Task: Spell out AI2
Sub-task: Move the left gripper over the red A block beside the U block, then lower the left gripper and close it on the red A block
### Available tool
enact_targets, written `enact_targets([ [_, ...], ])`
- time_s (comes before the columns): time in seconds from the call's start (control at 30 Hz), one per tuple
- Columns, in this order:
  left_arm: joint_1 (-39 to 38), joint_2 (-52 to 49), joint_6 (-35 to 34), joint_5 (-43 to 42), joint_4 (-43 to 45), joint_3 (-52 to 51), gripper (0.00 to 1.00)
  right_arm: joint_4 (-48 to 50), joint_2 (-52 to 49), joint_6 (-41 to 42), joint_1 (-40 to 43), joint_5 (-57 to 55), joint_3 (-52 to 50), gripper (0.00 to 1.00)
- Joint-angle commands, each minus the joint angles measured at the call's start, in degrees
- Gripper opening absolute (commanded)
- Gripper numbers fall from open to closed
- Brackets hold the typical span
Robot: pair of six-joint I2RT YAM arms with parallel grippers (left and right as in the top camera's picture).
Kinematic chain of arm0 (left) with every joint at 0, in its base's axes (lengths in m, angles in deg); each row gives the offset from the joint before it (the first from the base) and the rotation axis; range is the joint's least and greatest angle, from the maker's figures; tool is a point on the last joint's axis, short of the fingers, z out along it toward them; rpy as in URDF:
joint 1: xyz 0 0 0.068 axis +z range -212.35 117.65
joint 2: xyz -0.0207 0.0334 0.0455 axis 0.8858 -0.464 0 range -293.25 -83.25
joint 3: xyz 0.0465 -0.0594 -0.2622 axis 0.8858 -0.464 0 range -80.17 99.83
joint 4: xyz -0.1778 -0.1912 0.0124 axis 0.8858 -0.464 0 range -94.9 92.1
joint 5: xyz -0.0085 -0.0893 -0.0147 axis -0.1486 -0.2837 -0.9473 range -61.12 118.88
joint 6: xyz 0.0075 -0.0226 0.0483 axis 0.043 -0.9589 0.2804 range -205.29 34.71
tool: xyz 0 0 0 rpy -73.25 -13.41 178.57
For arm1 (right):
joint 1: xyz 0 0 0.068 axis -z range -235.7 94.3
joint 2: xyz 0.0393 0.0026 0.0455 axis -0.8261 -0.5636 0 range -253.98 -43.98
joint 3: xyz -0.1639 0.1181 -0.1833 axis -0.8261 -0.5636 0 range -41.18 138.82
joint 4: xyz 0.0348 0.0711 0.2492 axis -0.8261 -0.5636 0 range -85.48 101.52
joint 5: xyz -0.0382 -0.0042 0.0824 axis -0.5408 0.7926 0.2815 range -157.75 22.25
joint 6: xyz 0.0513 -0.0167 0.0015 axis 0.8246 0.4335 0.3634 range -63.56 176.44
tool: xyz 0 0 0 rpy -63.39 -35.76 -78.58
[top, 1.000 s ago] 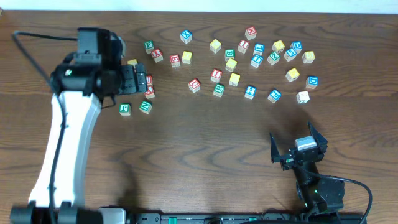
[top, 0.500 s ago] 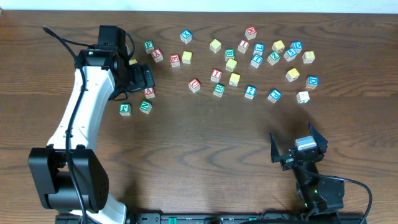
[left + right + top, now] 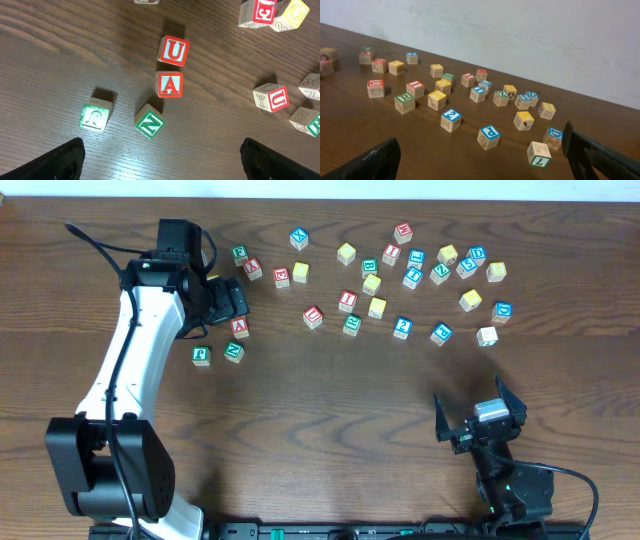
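One dark wooden table (image 3: 330, 400), white wall (image 3: 520, 40)

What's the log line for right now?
left hand: open, near A block | right hand: open, empty | I block, 2 block: untouched

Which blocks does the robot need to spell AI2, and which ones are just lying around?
Needed for the job:
- red A cube
- red I cube
- blue 2 cube

Just lying about:
- red U cube
- green N cube
- blue P cube
- yellow cube
- the other scattered cubes
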Motion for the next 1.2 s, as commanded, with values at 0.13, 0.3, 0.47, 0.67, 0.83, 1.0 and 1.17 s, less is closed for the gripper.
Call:
enact_targets([
  [0.13,-0.81,-1.05,-0.90,3.85,0.00,1.20,0.98,-0.24,0.37,0.68,0.63,-0.04,-0.07,0.99],
  [0.3,-2.16,-4.37,1.11,5.51,0.02,1.20,0.98,-0.24,0.37,0.68,0.63,-0.04,-0.07,0.99],
  [0.47,-3.23,-7.50,1.81,5.66,-0.02,2.71,0.98,-0.24,0.37,0.68,0.63,-0.04,-0.07,0.99],
  [0.67,-3.72,-8.79,1.88,5.68,0.26,4.11,0.98,-0.24,0.37,0.68,0.63,-0.04,-0.07,0.99],
  [0.83,-3.96,-9.64,0.98,8.98,0.92,4.09,0.98,-0.26,0.37,0.68,0.63,-0.04,-0.07,0.99],
  [1.0,-4.00,-12.15,0.98,9.09,1.92,4.09,0.98,-0.24,0.37,0.68,0.63,-0.07,-0.07,0.99],
  [1.17,-4.20,-13.31,0.72,9.07,2.84,4.11,0.98,-0.24,0.37,0.68,0.63,-0.04,-0.07,0.99],
])
